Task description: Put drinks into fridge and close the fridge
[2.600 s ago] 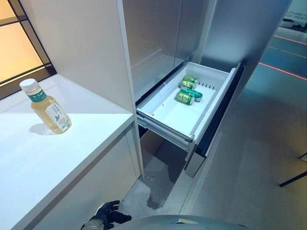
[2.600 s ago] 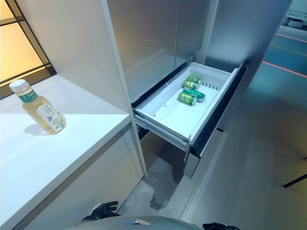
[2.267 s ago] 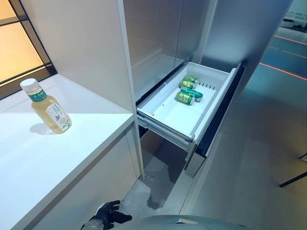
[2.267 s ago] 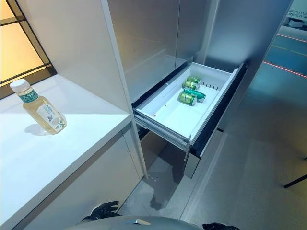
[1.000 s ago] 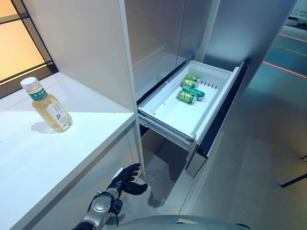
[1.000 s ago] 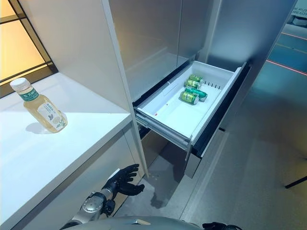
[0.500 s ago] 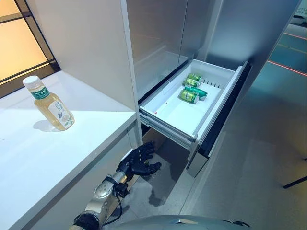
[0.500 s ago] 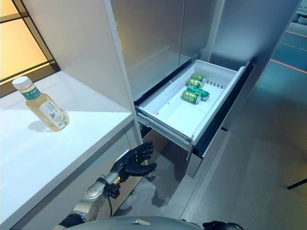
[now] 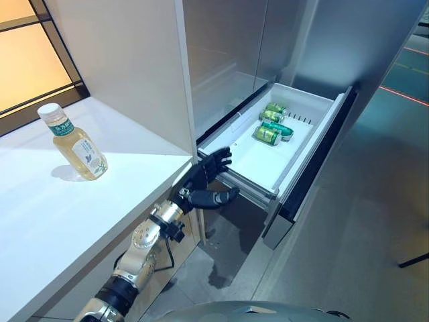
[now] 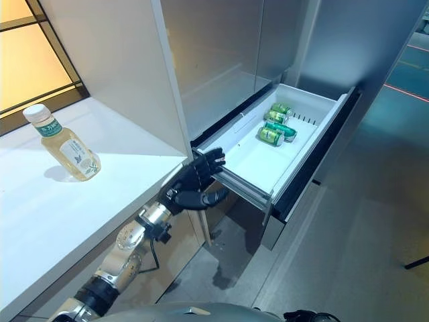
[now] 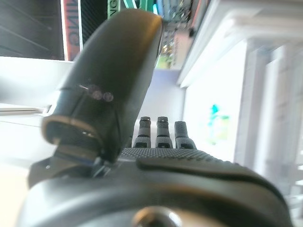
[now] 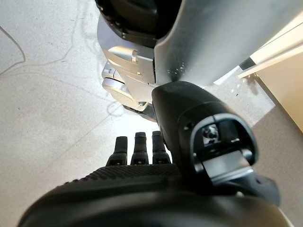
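Observation:
A clear bottle (image 9: 78,143) of pale yellow drink with a white cap stands upright on the white counter (image 9: 60,221). The fridge drawer (image 9: 297,158) is pulled out, with green cans (image 9: 271,125) lying at its far end. My left hand (image 9: 203,182) is open and empty, fingers spread. It is raised beside the counter's corner, at the drawer's near left corner and well to the right of the bottle. In the left wrist view its fingers (image 11: 162,133) are straight. My right hand (image 12: 142,198) hangs low over the floor, fingers straight and empty.
A tall white panel (image 9: 120,67) stands between the counter and the fridge. The steel fridge doors (image 9: 228,54) above the drawer are shut. The drawer's dark front (image 9: 318,164) juts into the grey floor (image 9: 362,235) on the right.
My left arm has risen from low near the floor to the drawer's near corner, hand still open. The bottle, cans and drawer have not moved. The camera shifted slightly.

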Robot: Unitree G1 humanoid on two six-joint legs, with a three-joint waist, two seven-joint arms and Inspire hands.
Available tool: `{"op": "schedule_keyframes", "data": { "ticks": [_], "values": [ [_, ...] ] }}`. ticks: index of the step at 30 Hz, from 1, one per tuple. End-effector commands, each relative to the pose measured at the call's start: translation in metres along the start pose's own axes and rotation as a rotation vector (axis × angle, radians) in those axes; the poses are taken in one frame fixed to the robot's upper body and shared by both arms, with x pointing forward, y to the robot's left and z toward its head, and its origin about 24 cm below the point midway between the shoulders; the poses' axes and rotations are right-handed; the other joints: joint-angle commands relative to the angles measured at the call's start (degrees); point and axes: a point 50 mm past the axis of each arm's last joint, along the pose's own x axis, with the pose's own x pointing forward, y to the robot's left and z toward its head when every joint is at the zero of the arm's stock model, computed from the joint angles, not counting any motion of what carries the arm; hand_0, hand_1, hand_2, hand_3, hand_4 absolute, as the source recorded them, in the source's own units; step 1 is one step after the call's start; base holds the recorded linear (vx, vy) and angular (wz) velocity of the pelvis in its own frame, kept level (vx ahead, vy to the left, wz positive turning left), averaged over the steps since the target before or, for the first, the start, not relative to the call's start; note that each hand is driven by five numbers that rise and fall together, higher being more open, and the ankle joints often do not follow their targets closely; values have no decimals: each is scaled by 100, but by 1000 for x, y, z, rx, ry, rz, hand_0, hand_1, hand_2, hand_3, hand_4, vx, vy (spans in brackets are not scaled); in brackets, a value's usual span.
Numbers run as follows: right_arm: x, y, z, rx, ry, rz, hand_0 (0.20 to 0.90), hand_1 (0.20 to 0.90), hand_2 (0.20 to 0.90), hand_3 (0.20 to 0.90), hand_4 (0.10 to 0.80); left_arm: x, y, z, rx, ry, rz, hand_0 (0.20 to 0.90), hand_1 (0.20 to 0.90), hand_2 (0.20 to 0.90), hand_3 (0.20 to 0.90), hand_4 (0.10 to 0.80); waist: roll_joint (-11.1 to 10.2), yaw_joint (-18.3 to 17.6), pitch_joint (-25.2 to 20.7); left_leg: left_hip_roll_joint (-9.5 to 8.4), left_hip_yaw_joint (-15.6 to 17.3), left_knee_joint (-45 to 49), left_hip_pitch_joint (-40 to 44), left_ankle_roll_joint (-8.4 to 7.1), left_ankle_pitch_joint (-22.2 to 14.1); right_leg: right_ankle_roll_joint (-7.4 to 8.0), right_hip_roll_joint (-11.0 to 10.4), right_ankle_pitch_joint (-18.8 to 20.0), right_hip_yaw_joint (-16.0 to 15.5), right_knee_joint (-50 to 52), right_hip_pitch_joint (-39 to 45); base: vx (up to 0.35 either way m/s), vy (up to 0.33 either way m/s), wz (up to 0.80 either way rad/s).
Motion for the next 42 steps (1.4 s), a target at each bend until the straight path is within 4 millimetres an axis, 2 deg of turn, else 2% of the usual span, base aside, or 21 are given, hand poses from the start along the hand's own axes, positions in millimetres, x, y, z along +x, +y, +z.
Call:
{"op": "schedule_keyframes", "data": {
  "ticks": [1,8,22,26,28,35,42],
  "values": [
    [5,31,19,-7,-69,93,900,900,900,900,800,39,-2,93,77,-431,-41,900,900,900,900,800,-84,104,53,-605,161,33,-139,609,-357,34,118,-273,2,294,27,-5,-15,10],
    [6,40,10,11,-67,97,900,900,900,900,800,38,3,150,85,-616,-1,900,900,900,900,800,-103,120,2,-629,47,33,-179,606,-344,26,132,-264,12,247,29,1,-9,3],
    [6,41,4,-4,-52,92,900,900,900,900,800,33,20,229,185,-793,102,900,900,900,900,800,-37,72,-168,-654,-29,33,-238,566,-333,-7,179,-301,94,175,19,1,-1,1],
    [6,38,4,-13,-47,87,900,900,900,900,800,27,29,251,218,-850,188,900,900,900,900,800,-7,72,-209,-658,-44,33,-254,546,-325,-24,194,-321,122,164,18,0,0,0],
    [6,36,4,-19,-39,83,900,900,900,900,800,24,40,264,262,-859,283,900,900,900,900,800,18,77,-246,-658,-49,33,-256,530,-324,-29,200,-339,132,159,24,0,0,0],
    [5,28,5,-15,-29,72,900,900,900,900,800,15,72,287,320,-850,467,900,900,900,900,800,87,125,-310,-669,-79,33,-269,500,-311,-37,200,-363,120,147,33,8,2,0],
    [4,21,3,-8,-19,62,900,900,900,900,800,4,107,294,392,-724,624,900,900,900,900,800,162,172,-317,-670,-72,33,-280,475,-232,-30,181,-327,84,158,28,8,2,0]
  ]
}}
